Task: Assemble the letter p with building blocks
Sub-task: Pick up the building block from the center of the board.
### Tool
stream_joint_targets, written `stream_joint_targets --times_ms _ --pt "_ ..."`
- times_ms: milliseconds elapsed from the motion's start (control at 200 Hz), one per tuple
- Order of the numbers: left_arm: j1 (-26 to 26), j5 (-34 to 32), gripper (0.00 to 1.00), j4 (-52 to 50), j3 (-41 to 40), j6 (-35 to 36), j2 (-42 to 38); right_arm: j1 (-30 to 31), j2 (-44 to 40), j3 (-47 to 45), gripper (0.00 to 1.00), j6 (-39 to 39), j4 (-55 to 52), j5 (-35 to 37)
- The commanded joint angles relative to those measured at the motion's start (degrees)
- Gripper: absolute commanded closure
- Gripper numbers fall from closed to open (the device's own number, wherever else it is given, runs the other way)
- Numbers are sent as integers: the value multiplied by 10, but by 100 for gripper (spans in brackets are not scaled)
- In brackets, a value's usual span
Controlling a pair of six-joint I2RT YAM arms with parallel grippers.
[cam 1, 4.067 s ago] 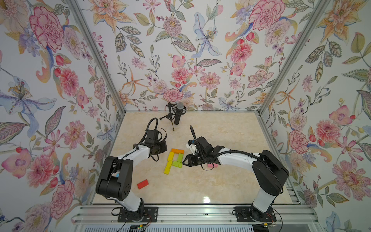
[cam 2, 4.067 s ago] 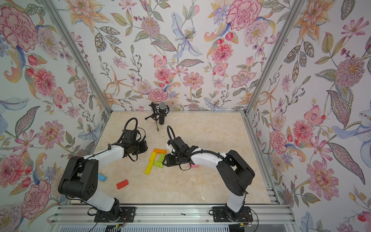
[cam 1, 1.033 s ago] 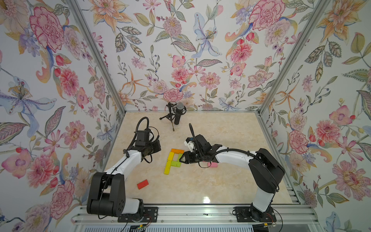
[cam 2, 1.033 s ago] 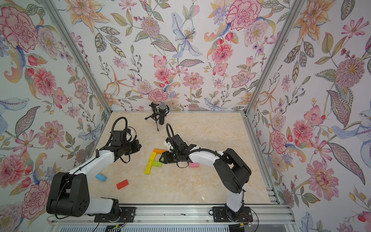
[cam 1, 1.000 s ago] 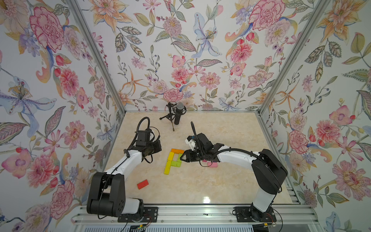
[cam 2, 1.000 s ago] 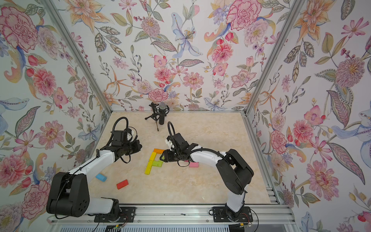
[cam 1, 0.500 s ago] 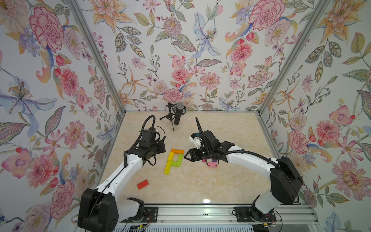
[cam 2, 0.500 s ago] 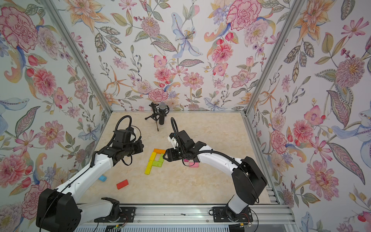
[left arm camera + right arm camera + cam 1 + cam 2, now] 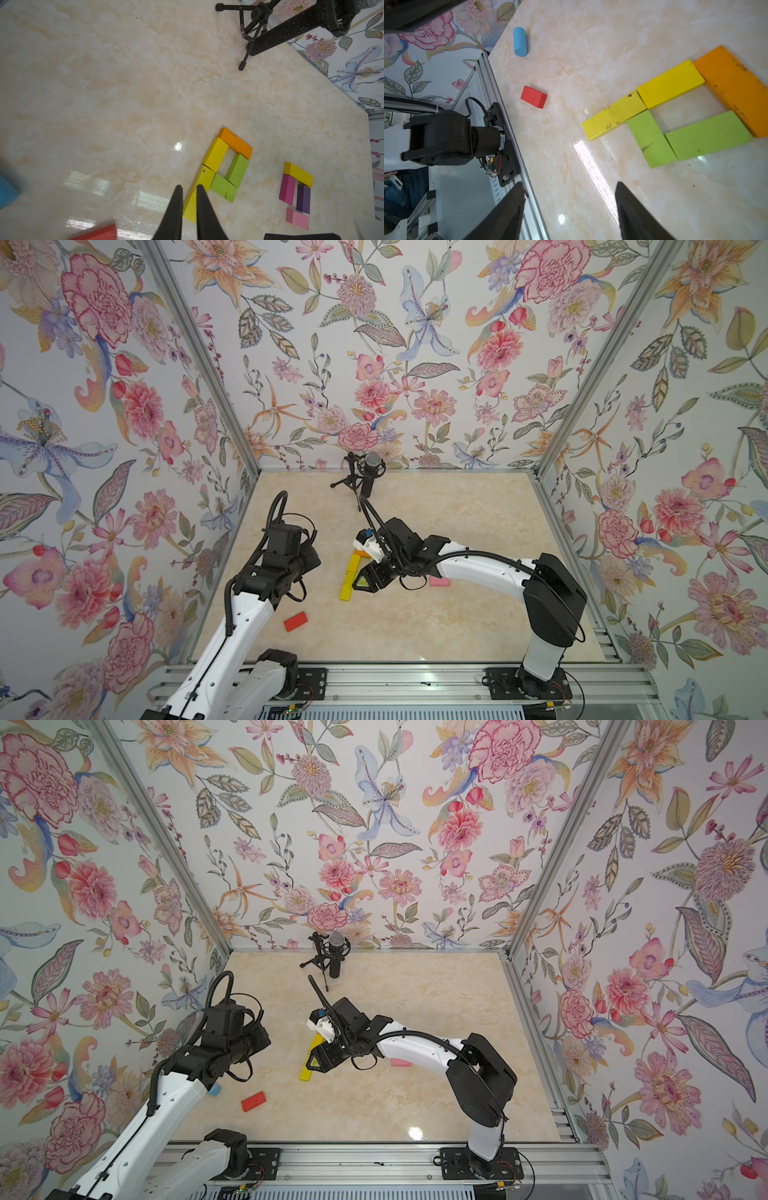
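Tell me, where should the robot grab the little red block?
Probably across its two long sides, coming straight down from above. The red block lies flat and alone on the table, so those sides are free, and that is its narrower way.

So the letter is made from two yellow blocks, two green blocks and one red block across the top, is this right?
Not quite: across the top lies the orange block, not a red one; the right wrist view shows it. The red block lies apart, touching nothing. The two yellow blocks and two green blocks are as you say.
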Motion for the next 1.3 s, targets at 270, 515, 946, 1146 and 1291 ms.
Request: stream_joint_targets --times_ms 270,515,946,1146,1291 --pt "-35 -56 81 -286 -1 50 43 -11 -26 -23 21 -68 12 14" --pt "-41 -3 74 -276 -73 -9 -53 -32 -67 -78 15 -60 40 3" --pt "-51 -33 21 -340 23 6 66 -105 -161 -175 3 -50 55 -7" --pt "-42 7 22 -349 29 -8 106 -150 -193 -207 2 -52 58 -31" --pt "-3 71 20 -303 -80 -15 98 -172 -218 -222 2 -54 61 -51"
